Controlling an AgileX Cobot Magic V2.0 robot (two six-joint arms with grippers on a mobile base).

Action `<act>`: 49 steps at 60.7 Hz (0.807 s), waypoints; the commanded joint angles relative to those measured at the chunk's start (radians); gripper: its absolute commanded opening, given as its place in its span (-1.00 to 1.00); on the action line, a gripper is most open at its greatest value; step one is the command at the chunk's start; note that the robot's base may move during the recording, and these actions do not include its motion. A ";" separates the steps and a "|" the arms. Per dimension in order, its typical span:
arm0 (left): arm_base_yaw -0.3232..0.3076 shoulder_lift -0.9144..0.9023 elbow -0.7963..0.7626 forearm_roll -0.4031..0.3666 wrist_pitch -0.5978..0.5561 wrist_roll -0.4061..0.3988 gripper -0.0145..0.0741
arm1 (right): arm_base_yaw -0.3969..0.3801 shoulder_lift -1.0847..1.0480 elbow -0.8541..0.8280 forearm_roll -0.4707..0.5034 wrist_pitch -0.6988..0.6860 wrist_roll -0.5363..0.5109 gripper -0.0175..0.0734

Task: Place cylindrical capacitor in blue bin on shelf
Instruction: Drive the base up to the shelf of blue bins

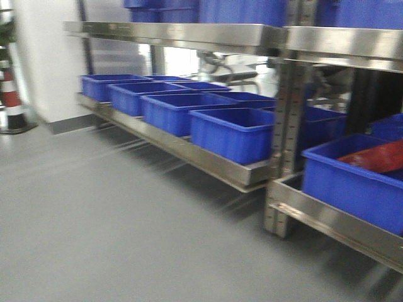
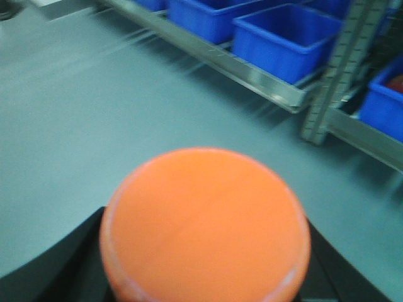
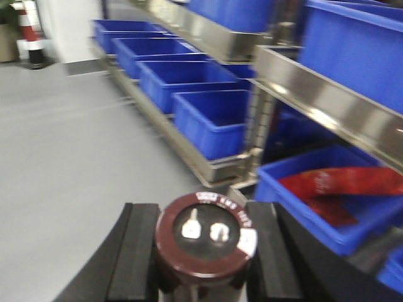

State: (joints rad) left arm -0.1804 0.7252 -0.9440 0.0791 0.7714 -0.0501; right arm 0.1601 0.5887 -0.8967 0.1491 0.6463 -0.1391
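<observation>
The right hand [image 3: 203, 255] is clamped on the cylindrical capacitor [image 3: 204, 233], which stands upright between its two black pads, terminals facing the camera. The capacitor is out in front of the shelf [image 3: 327, 104], not in any of the blue bins [image 3: 211, 123] lined along the lower tier. The left hand [image 2: 204, 277] grips an orange round-topped object [image 2: 204, 220] above the grey floor [image 2: 75, 126].

Blue bins [image 1: 230, 132], silver shelf [image 1: 208, 36], dark-brown capacitor [image 3: 204, 242], orange disc [image 2: 204, 223]
</observation>
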 commanded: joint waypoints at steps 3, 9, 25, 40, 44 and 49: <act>-0.006 -0.002 -0.007 -0.003 -0.027 0.003 -0.92 | 0.001 -0.006 -0.008 -0.011 -0.026 -0.003 -0.72; -0.006 -0.002 -0.007 -0.003 -0.027 0.003 -0.92 | 0.001 -0.006 -0.008 -0.011 -0.026 -0.003 -0.72; -0.006 -0.002 -0.007 -0.003 -0.027 0.003 -0.92 | 0.001 -0.006 -0.008 -0.011 -0.026 -0.003 -0.72; -0.006 -0.002 -0.007 -0.003 -0.027 0.003 -0.92 | 0.001 -0.006 -0.008 -0.011 -0.026 -0.003 -0.72; -0.006 -0.002 -0.007 -0.003 -0.027 0.003 -0.92 | 0.001 -0.006 -0.008 -0.011 -0.026 -0.003 -0.72; -0.006 -0.002 -0.007 -0.003 -0.027 0.003 -0.92 | 0.001 -0.006 -0.008 -0.011 -0.026 -0.003 -0.72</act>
State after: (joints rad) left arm -0.1804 0.7252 -0.9440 0.0791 0.7714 -0.0501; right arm 0.1601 0.5887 -0.8967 0.1491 0.6463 -0.1391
